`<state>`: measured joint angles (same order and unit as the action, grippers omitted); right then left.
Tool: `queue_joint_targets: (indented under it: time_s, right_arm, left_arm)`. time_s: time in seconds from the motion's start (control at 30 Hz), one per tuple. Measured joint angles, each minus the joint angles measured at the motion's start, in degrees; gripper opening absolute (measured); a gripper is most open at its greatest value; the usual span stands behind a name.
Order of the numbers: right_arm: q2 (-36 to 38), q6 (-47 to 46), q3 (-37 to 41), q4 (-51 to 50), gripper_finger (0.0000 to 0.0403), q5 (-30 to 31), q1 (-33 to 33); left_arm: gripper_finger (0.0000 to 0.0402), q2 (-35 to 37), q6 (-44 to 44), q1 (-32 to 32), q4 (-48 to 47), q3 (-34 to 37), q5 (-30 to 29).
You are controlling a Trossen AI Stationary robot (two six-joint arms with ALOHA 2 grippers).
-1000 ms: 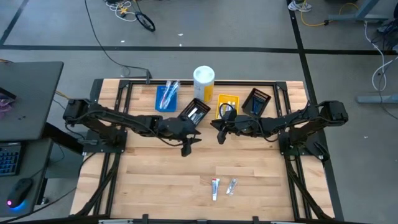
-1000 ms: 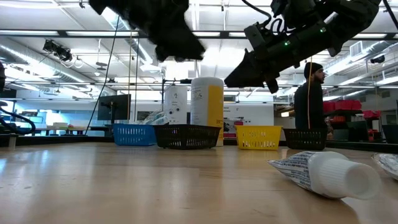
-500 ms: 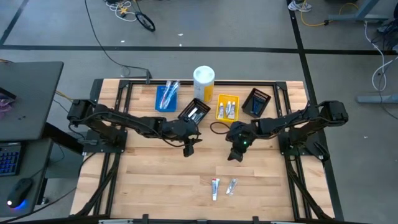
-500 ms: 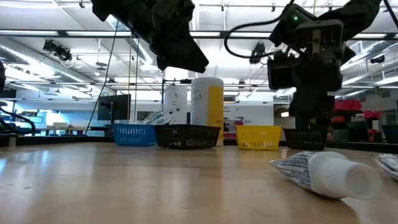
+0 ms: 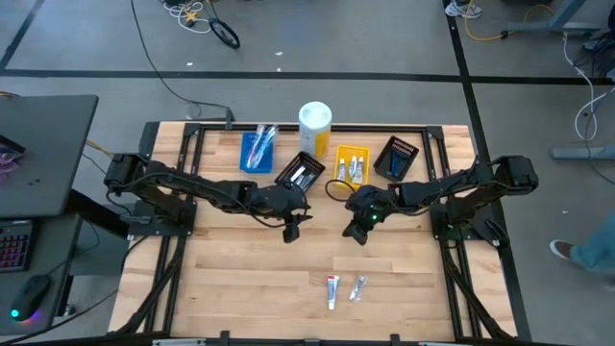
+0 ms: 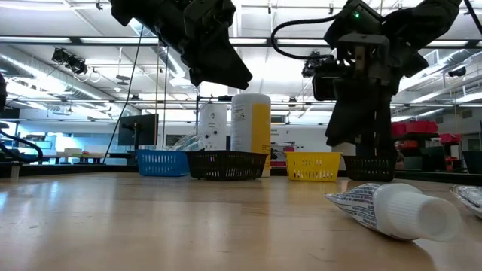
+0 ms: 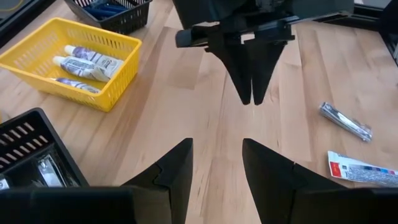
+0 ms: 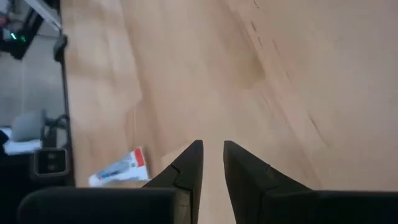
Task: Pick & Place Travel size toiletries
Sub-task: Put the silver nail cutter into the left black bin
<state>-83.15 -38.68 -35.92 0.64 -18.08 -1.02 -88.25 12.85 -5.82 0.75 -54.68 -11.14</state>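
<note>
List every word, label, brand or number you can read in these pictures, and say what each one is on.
None can be read.
White-and-yellow cylinder: print on its label, too small.
Tube on the table: dark pattern, blurred.
Tube with the red end: blue print, too small.
Tubes in the yellow bin: labels too small.

Too small from above to read: the two tubes (image 5: 344, 287) lying near the worktop's front edge. Cut off at the right edge, low down: a second tube (image 6: 468, 197). Hidden behind basket walls: blue basket's (image 6: 163, 162) contents.
</note>
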Motion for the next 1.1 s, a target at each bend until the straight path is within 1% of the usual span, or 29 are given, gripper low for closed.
queue_joint_targets:
  time_s: [0.1, 0.2, 0.3, 0.37, 0.43, 0.63, 0.87, 0.97, 1.03, 1.1]
  right_arm:
    - [0.0, 5.7, 0.0, 1.6, 0.0072, 0.0, 0.0]
    - [0.1, 13.5, 0.0, 6.0, 0.0072, -2.7, 0.0]
    - [0.4, 21.2, 0.0, 11.2, 0.0072, -7.6, -0.5]
    - [0.5, 25.2, 0.0, 11.9, 0.0072, -12.0, -1.1]
    - [0.6, 27.1, 0.0, 11.8, 0.0072, -13.4, -2.0]
    - [0.6, 30.4, 0.0, 11.6, 0.0072, -13.6, -4.6]
    - [0.6, 37.4, 0.0, 18.2, 0.0072, -14.0, -7.4]
    - [0.6, 38.8, 0.0, 16.2, 0.0072, -15.2, -9.6]
    - [0.6, 42.4, 0.0, 12.3, 0.0072, -14.2, -12.0]
    - [0.6, 46.8, 0.0, 8.8, 0.0072, -11.6, -15.1]
  left_arm:
    - [0.0146, 0.0, 0.0, 0.0, 0.0, 0.0, 0.0]
    - [0.0146, 0.0, 0.0, 0.0, 0.0, 0.0, 0.0]
    - [0.0146, 0.0, 0.0, 0.0, 0.0, 0.0, 0.0]
    - [0.0146, 0.0, 0.2, 0.0, 0.0, 0.0, 0.2]
    - [0.0146, 0.0, 0.3, 0.0, 0.0, 0.0, 0.2]
    - [0.0146, 0.0, 0.4, 0.0, 0.1, 0.0, 0.2]
    - [0.0146, 0.0, 4.5, 0.0, 0.0, 0.0, 0.2]
    - [0.0146, 0.0, 6.1, 0.0, 0.0, 0.0, 0.2]
    - [0.0146, 0.0, 6.6, 0.0, 0.0, 0.0, 0.2]
    - [0.0146, 0.0, 6.8, 0.0, 0.0, 0.0, 0.2]
